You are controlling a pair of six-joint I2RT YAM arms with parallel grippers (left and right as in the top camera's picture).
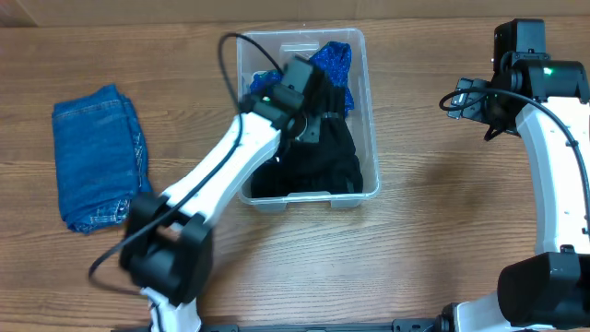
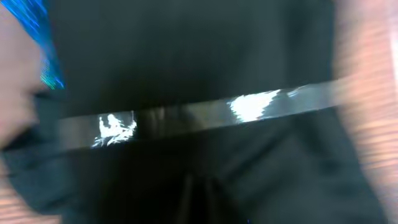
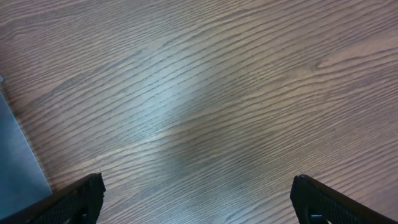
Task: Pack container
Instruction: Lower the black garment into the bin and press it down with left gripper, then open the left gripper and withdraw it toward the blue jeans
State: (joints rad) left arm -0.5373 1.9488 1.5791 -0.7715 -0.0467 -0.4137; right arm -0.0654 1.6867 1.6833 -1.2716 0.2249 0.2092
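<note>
The clear container [image 1: 371, 120] stands at the table's middle. A black garment [image 1: 323, 168] fills most of it, and a blue patterned cloth [image 1: 334, 61] lies at its far end. My left gripper [image 1: 309, 124] is moving above the black garment in the container. The left wrist view is blurred: it shows the dark garment [image 2: 186, 56], a shiny band [image 2: 249, 107] across the frame and a bit of blue cloth [image 2: 45, 43]. The left fingers are lost in the dark. My right gripper [image 3: 199, 199] is open and empty over bare wood, to the right of the container [image 1: 479, 106].
Folded blue jeans [image 1: 97, 159] lie on the wooden table at the left, apart from the container. A grey edge [image 3: 15, 155] shows at the left of the right wrist view.
</note>
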